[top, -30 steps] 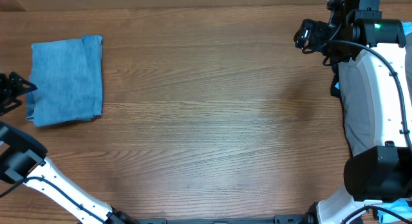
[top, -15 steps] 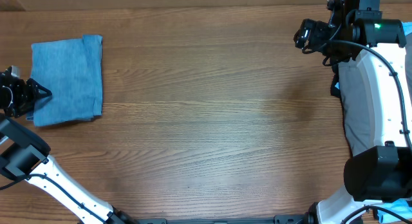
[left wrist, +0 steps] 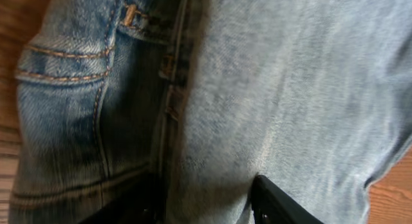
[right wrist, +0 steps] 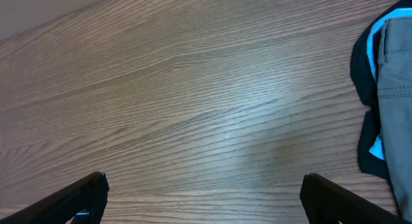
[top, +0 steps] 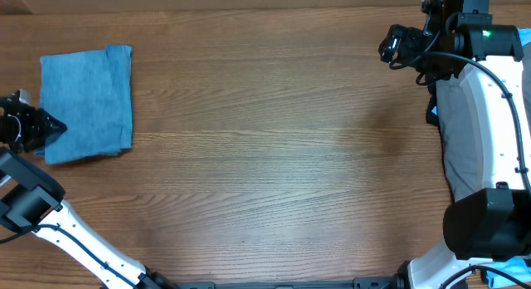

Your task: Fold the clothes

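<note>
Left hand (top: 40, 125) at the folded jeans (top: 87, 102); right hand (top: 397, 45) idle, jaws spread wide.
The jeans sit as a squared packet at the far left of the tabletop (top: 265, 156). My left fingers (left wrist: 277, 205) straddle the denim edge, and I can't tell if they're clamped or just around it. Looks like a last tidy of this packet. Next I'd send the right hand to the grey trousers (right wrist: 396, 89), heaped with a black garment (right wrist: 358, 63) at the right edge, and pull one out flat.
</note>
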